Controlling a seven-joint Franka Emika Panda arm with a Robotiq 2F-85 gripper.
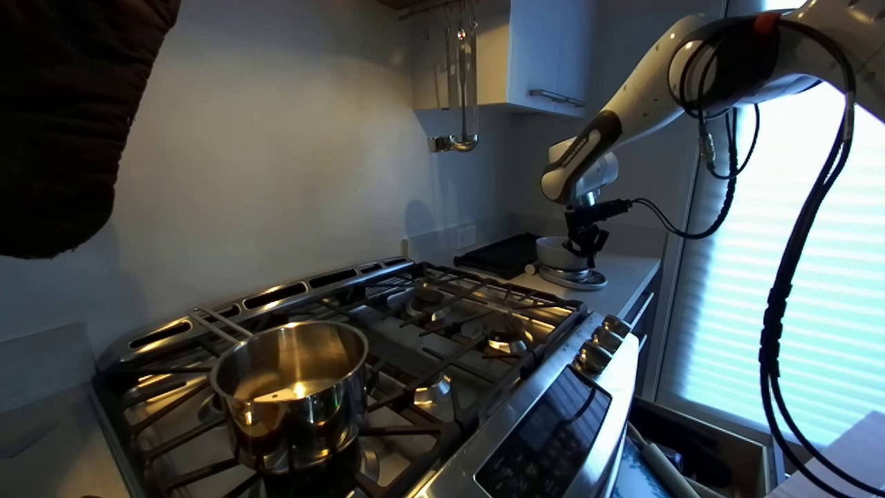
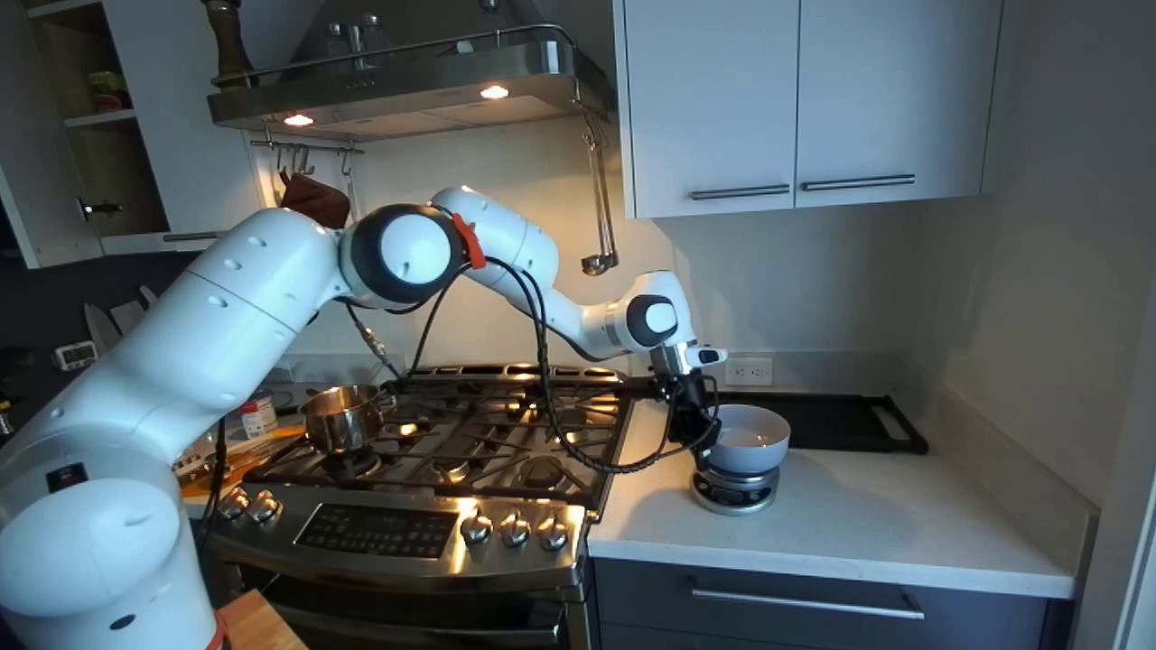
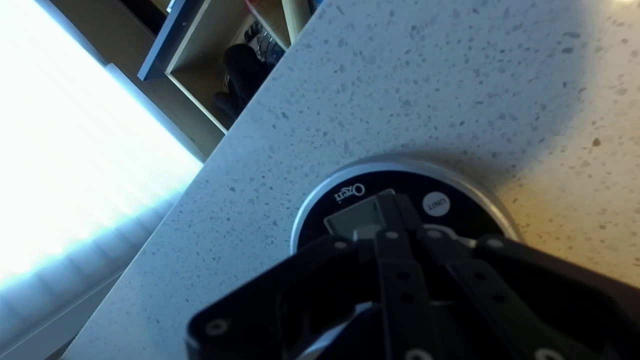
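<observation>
Working at the scale (image 2: 735, 490) from this far off, I have the gripper (image 3: 398, 200) angled down over its front panel (image 3: 407, 181), the fingers (image 3: 395, 252) drawn together with nothing pinched between them. The scale is on the counter (image 2: 867, 519) right beside the stove (image 2: 492, 424), and the bowl (image 2: 751, 442) sits on top of it, so close to the gripper that I can't tell whether they touch. Nor can I tell whether the tips have reached the panel or hang just above it.

To do this well, I'd treat the joined tips as one blunt probe: small inputs, straight up or down only. Sideways drift could nudge the bowl or slide the scale. The tips cover a corner of the scale's display (image 3: 356, 218) and stand just beside its UNIT button (image 3: 436, 204), so a slight slip could brush that button without my meaning it. Since the fingers hide the very spot beneath them, I'd judge contact by any shift of the scale, stop at the lightest touch, and check the display, where I can make out no digits.

I'd also mind the cable (image 2: 542, 361) sagging on the stove side of the scale, which could drag on a wider move. The black tray (image 2: 840, 421) behind the scale and the saucepan (image 1: 297, 422) well apart from it seem out of harm's way.
</observation>
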